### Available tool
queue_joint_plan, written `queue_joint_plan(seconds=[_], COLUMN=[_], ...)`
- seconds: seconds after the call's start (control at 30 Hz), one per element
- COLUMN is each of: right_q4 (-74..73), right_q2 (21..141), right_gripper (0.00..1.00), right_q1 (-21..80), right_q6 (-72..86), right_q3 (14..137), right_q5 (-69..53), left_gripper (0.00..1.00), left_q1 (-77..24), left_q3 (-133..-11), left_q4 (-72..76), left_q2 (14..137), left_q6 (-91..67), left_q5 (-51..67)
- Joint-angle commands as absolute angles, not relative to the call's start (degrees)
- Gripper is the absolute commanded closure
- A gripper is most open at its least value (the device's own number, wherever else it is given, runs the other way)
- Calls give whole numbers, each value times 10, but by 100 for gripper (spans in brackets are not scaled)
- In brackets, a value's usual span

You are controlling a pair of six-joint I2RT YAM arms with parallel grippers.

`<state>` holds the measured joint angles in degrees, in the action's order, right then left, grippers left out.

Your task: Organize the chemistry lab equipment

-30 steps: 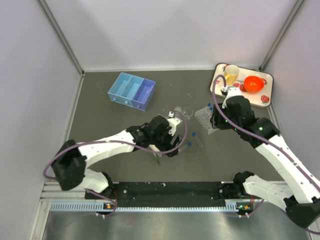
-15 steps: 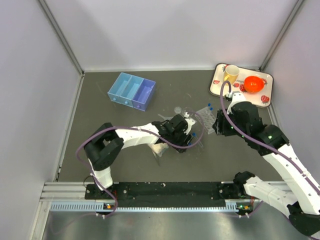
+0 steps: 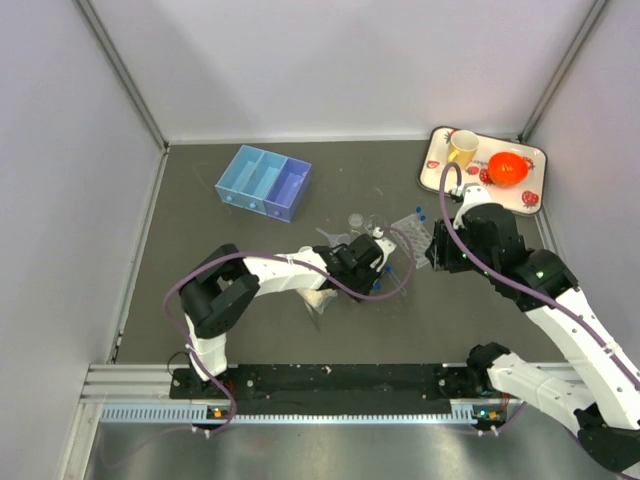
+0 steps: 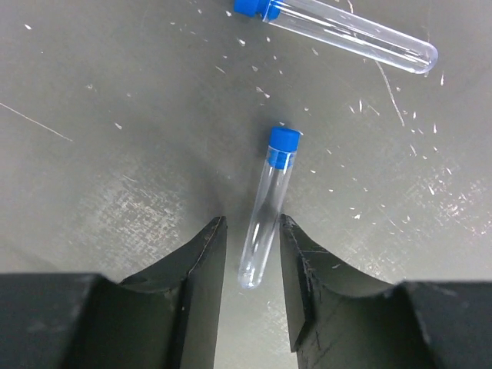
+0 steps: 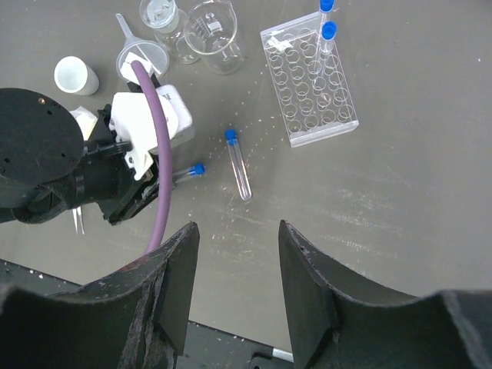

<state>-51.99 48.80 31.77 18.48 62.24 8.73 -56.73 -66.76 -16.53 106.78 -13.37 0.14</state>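
A clear blue-capped tube (image 4: 265, 215) lies on the dark table. Its round end sits between the fingers of my left gripper (image 4: 251, 223), with a small gap still showing on each side. A second tube (image 4: 338, 27) lies just beyond it. From above, the left gripper (image 3: 378, 275) is low over these tubes. My right gripper (image 5: 236, 231) hangs open and empty high over the table, and the loose tube (image 5: 238, 163) is below it. The clear rack (image 5: 309, 83) holds two upright tubes (image 5: 327, 31). A funnel (image 5: 138, 54) and two small beakers (image 5: 215, 34) stand to the left of the rack.
The blue three-compartment tray (image 3: 262, 182) sits at the back left. A white patterned tray (image 3: 530, 180) at the back right carries a yellow mug (image 3: 462, 148) and an orange bowl (image 3: 508, 167). A small white cup (image 5: 75, 75) stands by the funnel. Something whitish (image 3: 320, 299) lies under the left arm.
My left arm has reached rightward to the loose tubes and its jaws have narrowed around one. The right gripper has barely moved.
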Motion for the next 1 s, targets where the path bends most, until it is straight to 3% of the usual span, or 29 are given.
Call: queue_joint_plan(seconds=[0.0, 0.2, 0.33, 0.4, 0.73, 0.97], right_q4=[-512, -507, -505, -505, -509, -472], right_q2=[479, 475, 470, 467, 431, 416], right_gripper=[54, 55, 55, 54, 54, 54], right_q1=[323, 323, 323, 322, 323, 323], right_q6=[185, 196, 201, 206, 197, 173], right_q3=[613, 599, 592, 590, 597, 584], right_q5=[88, 80, 81, 85, 44, -195], left_gripper=[62, 71, 87, 99, 100, 100], left_q1=[-580, -598, -607, -608, -609, -605], left_q3=[-652, -634, -633, -630, -621, -599], left_q4=[-167, -172, -187, -191, -260, -240], left_q2=[1074, 1066, 1062, 1055, 874, 736], left_q6=[-139, -149, -156, -158, -160, -165], left_q5=[-32, -60, -79, -76, -17, 191])
